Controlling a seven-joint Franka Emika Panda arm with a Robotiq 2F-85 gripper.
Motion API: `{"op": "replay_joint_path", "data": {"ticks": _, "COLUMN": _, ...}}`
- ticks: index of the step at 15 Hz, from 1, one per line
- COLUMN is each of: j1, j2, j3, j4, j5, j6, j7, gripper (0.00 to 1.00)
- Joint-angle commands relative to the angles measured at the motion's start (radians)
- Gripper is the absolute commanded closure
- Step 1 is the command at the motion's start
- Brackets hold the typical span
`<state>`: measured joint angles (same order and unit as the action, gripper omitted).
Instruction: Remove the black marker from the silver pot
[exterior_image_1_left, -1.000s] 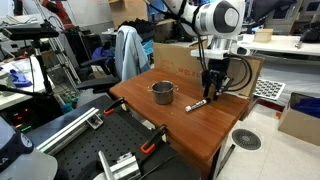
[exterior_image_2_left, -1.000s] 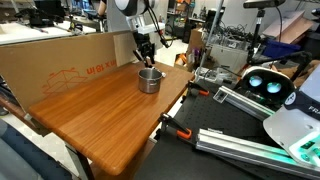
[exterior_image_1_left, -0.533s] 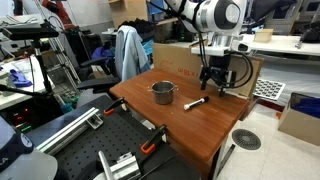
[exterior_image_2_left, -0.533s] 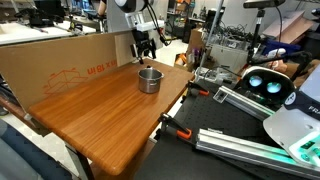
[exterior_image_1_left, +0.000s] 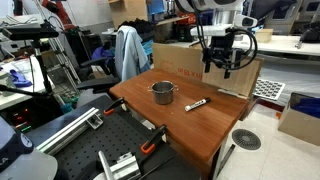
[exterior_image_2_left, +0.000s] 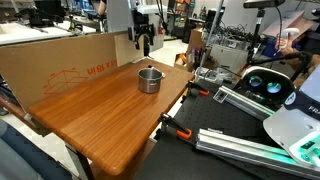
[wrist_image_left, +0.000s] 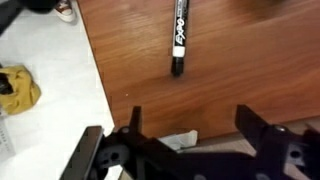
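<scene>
Seemingly at the last step, with marker (exterior_image_1_left: 196, 104) flat on surface (exterior_image_1_left: 215, 128) at 4 o'clock from pot (exterior_image_1_left: 162, 92), outside it, and tool (exterior_image_1_left: 222, 66) empty, jaws spread, above; probably needing only withdrawal next.

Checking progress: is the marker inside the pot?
No, the marker lies on the table beside the pot, apart from it.

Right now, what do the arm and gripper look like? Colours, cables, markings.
The white, rounded-link arm has glossy shells with darker bands at the joints. The black two-finger gripper is boxy and matte, with dark cables looping loosely beside it. In the wrist view its black jaws look angular, with a small white patch at the table's edge visible between them. No readable markings.
</scene>
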<state>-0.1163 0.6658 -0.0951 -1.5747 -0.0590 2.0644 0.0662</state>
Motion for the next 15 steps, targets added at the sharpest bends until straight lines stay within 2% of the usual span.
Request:
{"op": "replay_joint_path", "data": {"ticks": 1, "j1": -0.013, "j2": -0.201, "j3": 0.017, "j4": -0.240, "j5": 0.039, "j6": 0.173, "j7": -0.042, "gripper": 0.00}}
{"op": "replay_joint_path", "data": {"ticks": 3, "j1": -0.009, "j2": -0.289, "j3": 0.018, "j4": -0.330, "j5": 0.046, "j6": 0.218, "j7": -0.051, "gripper": 0.00}}
{"op": "replay_joint_path", "data": {"ticks": 4, "j1": 0.003, "j2": -0.198, "j3": 0.001, "j4": -0.202, "j5": 0.019, "j6": 0.129, "j7": -0.024, "gripper": 0.00}}
{"op": "replay_joint_path", "data": {"ticks": 6, "j1": 0.004, "j2": -0.233, "j3": 0.001, "j4": -0.232, "j5": 0.019, "j6": 0.132, "j7": -0.024, "gripper": 0.00}}
{"op": "replay_joint_path", "data": {"ticks": 15, "j1": 0.003, "j2": -0.206, "j3": 0.001, "j4": -0.214, "j5": 0.019, "j6": 0.132, "j7": -0.024, "gripper": 0.00}}
